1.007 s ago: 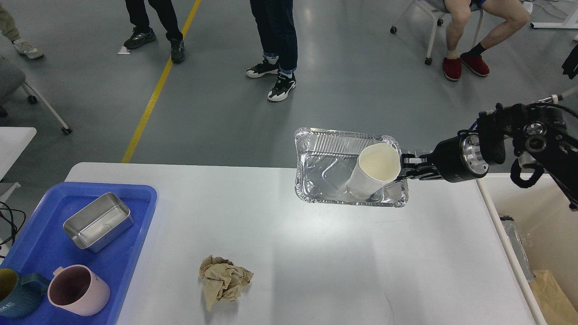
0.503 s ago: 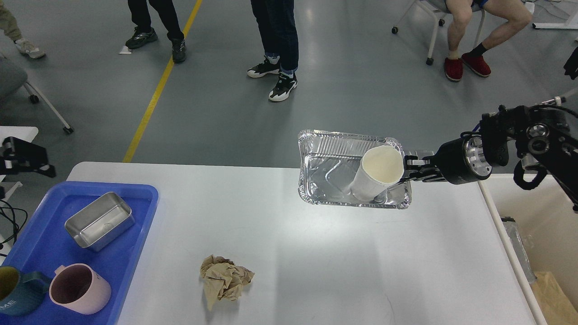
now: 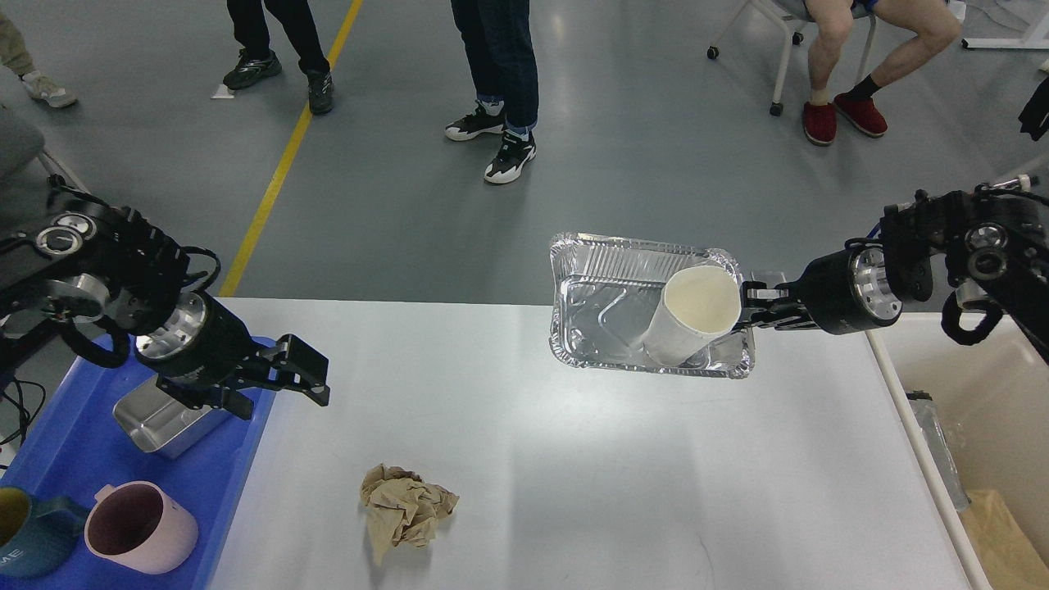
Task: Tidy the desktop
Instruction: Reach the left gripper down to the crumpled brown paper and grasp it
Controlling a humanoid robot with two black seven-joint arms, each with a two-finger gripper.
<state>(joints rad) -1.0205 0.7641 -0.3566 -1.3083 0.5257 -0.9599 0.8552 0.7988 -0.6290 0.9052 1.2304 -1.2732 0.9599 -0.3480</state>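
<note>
The white desktop (image 3: 574, 459) fills the lower middle of the head view. A crumpled brown paper ball (image 3: 406, 510) lies on it near the front. My right gripper (image 3: 750, 307) is shut on the right rim of a foil tray (image 3: 610, 307) and holds it in the air above the table's far right edge. A white paper cup (image 3: 692, 315) lies tilted inside the tray. My left gripper (image 3: 307, 373) is open and empty, above the table's left side beside the blue tray (image 3: 57, 459).
The blue tray holds a steel box (image 3: 160, 418), a pink mug (image 3: 139, 528) and a dark teal mug (image 3: 24, 541). A cream-white bin (image 3: 983, 410) stands to the right of the table, with brown paper in it. People stand and sit beyond the table.
My left arm has come into view from the left and now reaches over the blue tray's right edge. My right gripper has shifted the foil tray slightly to the right.
</note>
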